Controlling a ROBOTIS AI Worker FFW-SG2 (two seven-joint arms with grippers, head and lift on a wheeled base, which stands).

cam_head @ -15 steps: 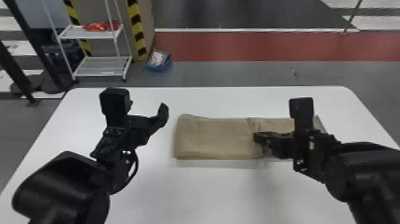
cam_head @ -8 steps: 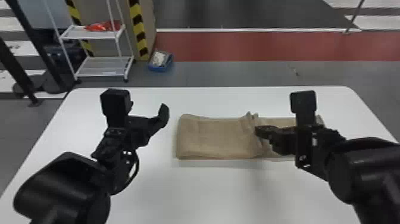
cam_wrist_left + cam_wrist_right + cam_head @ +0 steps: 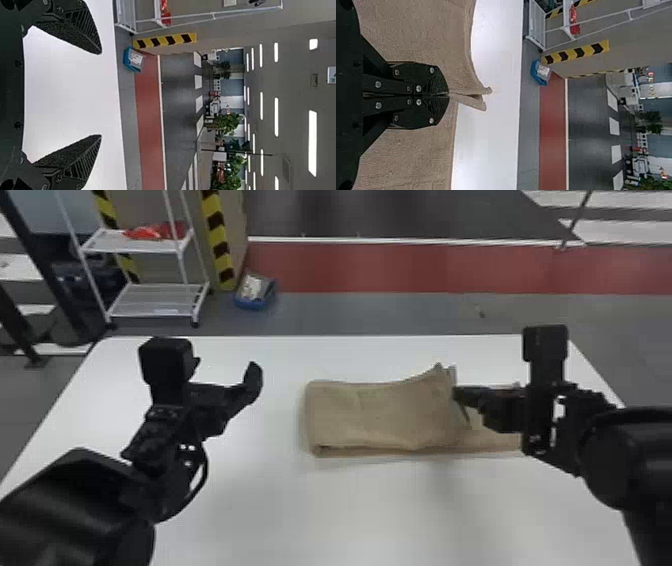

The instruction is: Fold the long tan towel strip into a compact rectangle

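Two towel layers (image 3: 472, 89) tight in the right pincer (image 3: 457, 394), clearest in its wrist view; left pincer (image 3: 226, 365) wide open.

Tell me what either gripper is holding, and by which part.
The right gripper pinches the tan towel by a raised fold at the end of its folded-over section. The left gripper, fingers apart, holds nothing.

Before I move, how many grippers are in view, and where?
2: the left gripper, open, left of the towel; the right gripper, shut on the towel's raised fold.
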